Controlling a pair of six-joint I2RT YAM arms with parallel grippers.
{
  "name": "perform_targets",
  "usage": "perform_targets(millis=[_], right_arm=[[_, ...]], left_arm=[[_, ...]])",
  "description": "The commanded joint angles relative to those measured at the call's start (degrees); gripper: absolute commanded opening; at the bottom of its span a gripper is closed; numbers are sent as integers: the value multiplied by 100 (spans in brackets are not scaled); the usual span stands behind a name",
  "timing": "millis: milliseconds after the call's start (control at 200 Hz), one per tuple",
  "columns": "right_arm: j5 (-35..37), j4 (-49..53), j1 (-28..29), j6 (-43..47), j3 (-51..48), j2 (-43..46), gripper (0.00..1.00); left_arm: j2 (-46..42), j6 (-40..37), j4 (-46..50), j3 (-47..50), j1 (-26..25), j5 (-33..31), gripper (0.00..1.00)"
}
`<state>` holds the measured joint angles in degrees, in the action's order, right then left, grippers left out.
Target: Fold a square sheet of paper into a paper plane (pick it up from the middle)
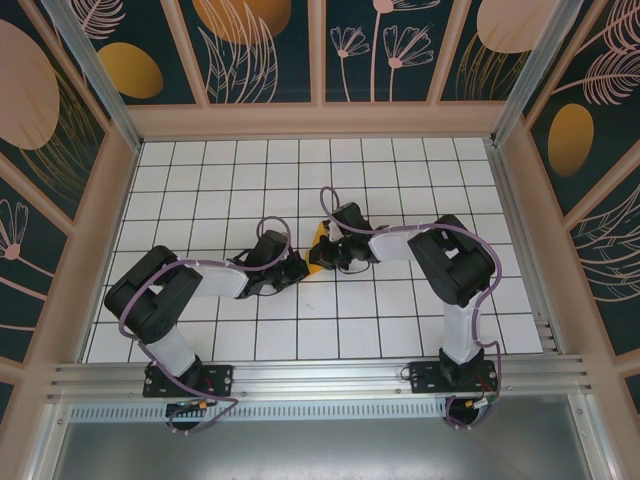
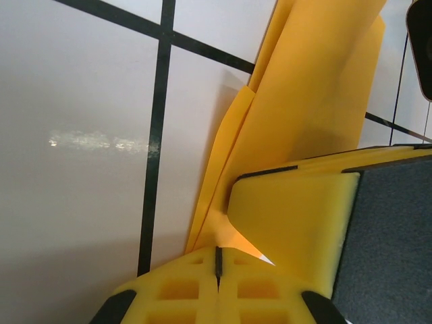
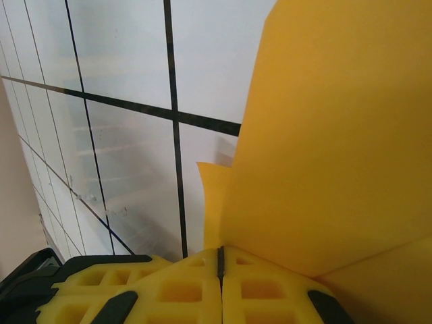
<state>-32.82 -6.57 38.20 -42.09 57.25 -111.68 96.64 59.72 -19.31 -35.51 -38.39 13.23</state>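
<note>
Closest to both wrist lenses are my yellow fingers, the left gripper and the right gripper, each pressed together with an edge of the orange-yellow sheet of paper pinched in the seam. Over the white gridded table the two arms meet near its middle, and the sheet rises steeply between them, already doubled into layers. I judge we are mid-fold, and next I would need both grips to open, letting go of the sheet.
</note>
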Motion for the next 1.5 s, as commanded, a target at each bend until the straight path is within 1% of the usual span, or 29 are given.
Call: perform_targets(millis=[0, 205, 320, 405, 430, 711, 856, 981, 1031, 1096, 1241, 1331, 1411, 1496], right_arm=[[105, 549, 5, 203, 61, -8, 3], [594, 693, -424, 249, 106, -188, 2], [665, 718, -647, 375, 244, -239, 2], [705, 748, -654, 491, 379, -308, 2], [716, 748, -835, 529, 414, -332, 2], [864, 870, -1467, 810, 864, -612, 3], [900, 1025, -1769, 943, 1182, -615, 4], [866, 1105, -1875, 1033, 1286, -281, 11], [825, 1093, -1870, 1031, 1226, -75, 15], [760, 1042, -1858, 972, 1056, 206, 22], [776, 862, -1710, 663, 436, 816, 37], [829, 693, -1528, 400, 84, 1123, 43], [878, 622, -1337, 207, -92, 1248, 46], [965, 565, -1132, -17, -157, 1221, 48]], left_arm=[[120, 88, 304, 175, -15, -181, 0], [126, 123, 393, 287, -18, -155, 0], [119, 136, 413, 360, -18, -117, 0], [123, 149, 415, 398, -15, -79, 0], [123, 153, 403, 423, -11, -76, 0], [123, 132, 393, 408, -16, -14, 0], [101, 60, 415, 337, -14, 22, 0], [-41, -128, 476, 84, -13, 30, 0], [-135, -212, 492, -79, -18, 34, 4], [-258, -335, 507, -376, -16, 37, 15], [-571, -498, 491, -867, -17, -142, 35], [-741, -612, 564, -966, 3, -387, 41], [-845, -689, 616, -941, 49, -568, 48], [-924, -779, 678, -886, 133, -684, 53]])
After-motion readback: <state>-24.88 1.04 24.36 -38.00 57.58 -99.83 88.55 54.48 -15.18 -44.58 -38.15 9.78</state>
